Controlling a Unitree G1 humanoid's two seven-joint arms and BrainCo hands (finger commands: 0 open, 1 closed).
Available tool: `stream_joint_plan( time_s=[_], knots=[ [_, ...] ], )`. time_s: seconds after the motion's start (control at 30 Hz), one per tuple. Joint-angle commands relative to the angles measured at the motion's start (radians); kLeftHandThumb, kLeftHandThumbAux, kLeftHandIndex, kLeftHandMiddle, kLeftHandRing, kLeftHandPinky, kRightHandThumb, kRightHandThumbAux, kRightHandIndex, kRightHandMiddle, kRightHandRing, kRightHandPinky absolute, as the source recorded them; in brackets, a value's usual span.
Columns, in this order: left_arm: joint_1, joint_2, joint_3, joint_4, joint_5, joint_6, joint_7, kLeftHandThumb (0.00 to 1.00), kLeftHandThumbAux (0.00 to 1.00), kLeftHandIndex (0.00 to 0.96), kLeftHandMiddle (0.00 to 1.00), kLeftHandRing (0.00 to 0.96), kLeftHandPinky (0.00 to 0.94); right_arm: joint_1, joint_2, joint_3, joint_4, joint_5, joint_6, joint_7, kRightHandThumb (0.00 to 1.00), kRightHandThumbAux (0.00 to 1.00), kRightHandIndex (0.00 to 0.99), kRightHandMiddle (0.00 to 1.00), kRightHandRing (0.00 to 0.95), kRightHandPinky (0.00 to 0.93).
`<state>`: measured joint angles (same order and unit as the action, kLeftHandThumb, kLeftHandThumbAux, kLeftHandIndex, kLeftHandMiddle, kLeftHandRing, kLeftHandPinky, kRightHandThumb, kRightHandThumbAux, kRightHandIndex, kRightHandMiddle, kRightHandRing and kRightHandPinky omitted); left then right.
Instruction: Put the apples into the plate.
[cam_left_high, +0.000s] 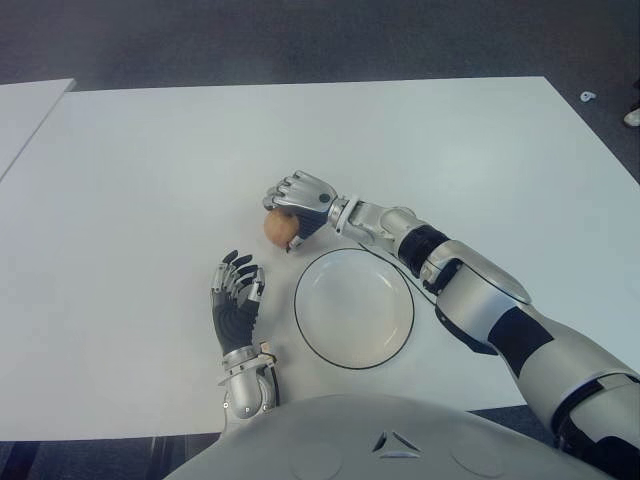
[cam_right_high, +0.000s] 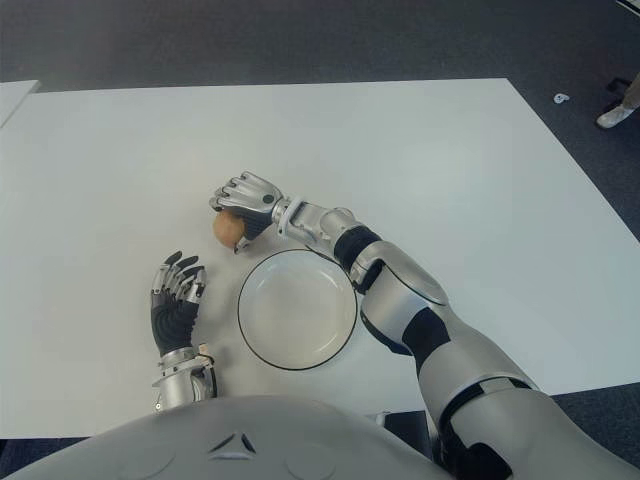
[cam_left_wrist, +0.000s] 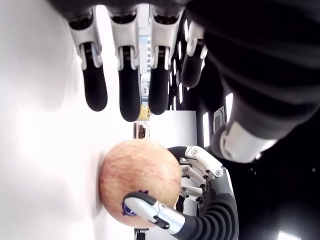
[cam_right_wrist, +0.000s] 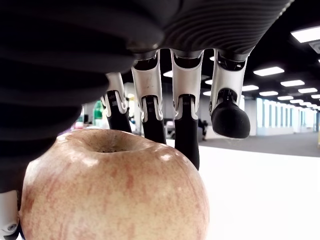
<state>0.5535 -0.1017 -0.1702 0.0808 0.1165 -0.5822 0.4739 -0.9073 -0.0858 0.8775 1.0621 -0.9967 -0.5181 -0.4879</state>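
Grasp stage. The right hand (cam_left_high: 300, 200) is curled over the apple (cam_left_high: 279, 229), which sits on the white table (cam_left_high: 150, 180); the fingers enclose it. The empty plate (cam_left_high: 354, 308) lies just beside the wrist. The left hand (cam_left_high: 236, 295) is shown relaxed, fingers extended, beside the plate. Lifting and carrying over the rim appear required next.

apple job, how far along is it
Nothing is done yet: the plate is bare. In hand: the right robot hand is curled over the apple, which sits on the white table just beyond the plate's rim. The left robot hand shows open left of the plate. Left: lift and place.
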Motion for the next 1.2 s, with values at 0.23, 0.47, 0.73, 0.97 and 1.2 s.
stream_joint_plan(
  time_s=[0.23,0.47,0.73,0.97,1.2],
  knots=[
    [0.002,-0.075,0.015,0.018,-0.013,0.017,0.012,0.429,0.653,0.221,0.309,0.359,0.377,0.013,-0.013,-0.042,0.011,0.047,-0.024,0.043,0.854,0.676,0.405,0.514,0.776,0.770],
    [0.002,-0.071,0.018,0.018,-0.013,0.017,0.008,0.426,0.653,0.224,0.309,0.359,0.376,0.009,-0.019,-0.053,0.014,0.056,-0.033,0.049,0.854,0.676,0.405,0.511,0.767,0.759],
    [0.000,-0.067,0.022,0.023,-0.017,0.018,0.003,0.438,0.656,0.229,0.309,0.358,0.376,0.009,-0.032,-0.077,0.001,0.075,-0.035,0.060,0.854,0.677,0.403,0.511,0.766,0.764],
    [-0.003,-0.063,0.024,0.023,-0.029,0.022,-0.004,0.459,0.659,0.231,0.313,0.360,0.379,0.006,-0.039,-0.088,-0.003,0.070,-0.029,0.064,0.854,0.677,0.403,0.510,0.760,0.753],
    [-0.002,-0.061,0.023,0.020,-0.035,0.028,-0.006,0.466,0.660,0.232,0.316,0.361,0.380,0.003,-0.051,-0.091,-0.008,0.071,-0.036,0.067,0.853,0.677,0.403,0.510,0.759,0.748]
  ],
)
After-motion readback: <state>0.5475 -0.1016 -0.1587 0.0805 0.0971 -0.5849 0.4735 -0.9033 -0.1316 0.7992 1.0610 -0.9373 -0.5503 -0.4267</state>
